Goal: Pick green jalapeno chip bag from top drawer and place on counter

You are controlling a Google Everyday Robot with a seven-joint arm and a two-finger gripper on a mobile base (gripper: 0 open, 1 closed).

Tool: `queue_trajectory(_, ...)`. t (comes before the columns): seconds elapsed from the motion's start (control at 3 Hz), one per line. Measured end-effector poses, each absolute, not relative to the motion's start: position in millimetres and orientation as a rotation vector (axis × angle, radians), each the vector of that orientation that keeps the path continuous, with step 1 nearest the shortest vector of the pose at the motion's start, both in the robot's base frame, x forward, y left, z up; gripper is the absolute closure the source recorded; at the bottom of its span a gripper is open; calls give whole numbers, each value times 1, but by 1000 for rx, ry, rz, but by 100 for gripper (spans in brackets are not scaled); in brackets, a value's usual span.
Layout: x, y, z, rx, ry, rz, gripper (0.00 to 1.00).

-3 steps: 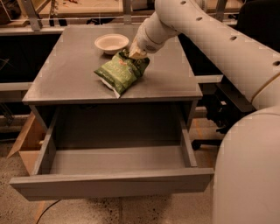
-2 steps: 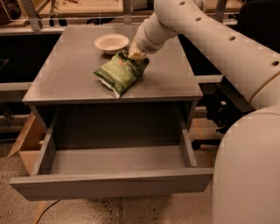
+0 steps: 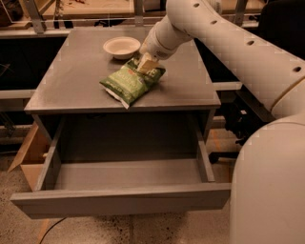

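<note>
The green jalapeno chip bag (image 3: 131, 82) lies on the grey counter (image 3: 76, 76), near its middle front, tilted with one end toward the counter's front edge. My gripper (image 3: 146, 65) is at the bag's far right end, reaching down from the white arm (image 3: 214, 33), and is opening to release the bag's top edge. The top drawer (image 3: 124, 176) is pulled fully open below the counter, and its inside shows nothing in it.
A white bowl (image 3: 121, 46) stands on the counter behind the bag, close to my gripper. A cardboard box (image 3: 26, 157) sits on the floor left of the drawer. My white base (image 3: 271, 190) fills the right foreground. A wooden bench (image 3: 95, 7) runs behind the cabinet.
</note>
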State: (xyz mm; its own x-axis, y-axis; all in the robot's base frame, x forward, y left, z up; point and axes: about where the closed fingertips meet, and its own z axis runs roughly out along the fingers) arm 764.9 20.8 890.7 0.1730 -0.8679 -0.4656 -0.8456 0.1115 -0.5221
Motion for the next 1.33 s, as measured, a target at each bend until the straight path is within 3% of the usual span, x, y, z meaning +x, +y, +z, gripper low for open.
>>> queue_trajectory(0.33,767,18,888,-1683,1636,9,0)
queue_trajectory(1.33,790,-91,882,-1439,1821,21,0)
